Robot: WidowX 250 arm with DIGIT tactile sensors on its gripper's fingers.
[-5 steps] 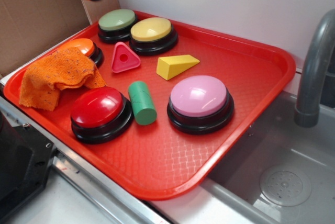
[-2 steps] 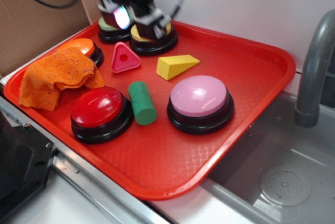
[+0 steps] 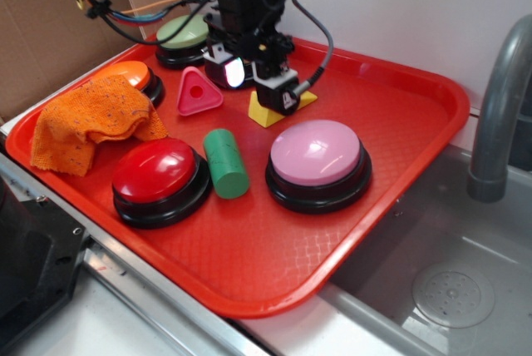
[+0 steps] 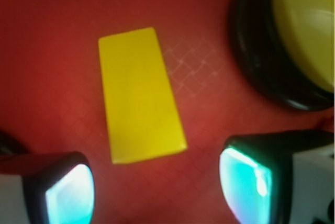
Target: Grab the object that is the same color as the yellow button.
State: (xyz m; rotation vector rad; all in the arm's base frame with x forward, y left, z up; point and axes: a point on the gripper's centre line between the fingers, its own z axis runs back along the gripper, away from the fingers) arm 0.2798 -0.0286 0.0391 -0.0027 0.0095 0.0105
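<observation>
The yellow wedge block (image 3: 264,111) lies on the red tray (image 3: 399,115), partly covered by my gripper (image 3: 258,86). In the wrist view the wedge (image 4: 140,96) lies flat just ahead of my gripper (image 4: 159,190). The jaws stand wide open and empty, and the glowing pads (image 4: 70,195) do not touch the wedge. The yellow button is hidden behind the arm in the exterior view. Its pale dome on a black base shows at the top right of the wrist view (image 4: 309,25).
On the tray stand a pale-green button (image 3: 184,32), an orange button (image 3: 133,73) under an orange cloth (image 3: 91,119), a pink triangular block (image 3: 197,91), a green cylinder (image 3: 226,163), a red button (image 3: 158,173) and a pink button (image 3: 316,152). A faucet (image 3: 499,106) and sink (image 3: 453,289) are at the right.
My gripper has come down from the top left, passed over the yellow button, and now hangs low over the yellow wedge. Nothing on the tray has moved.
</observation>
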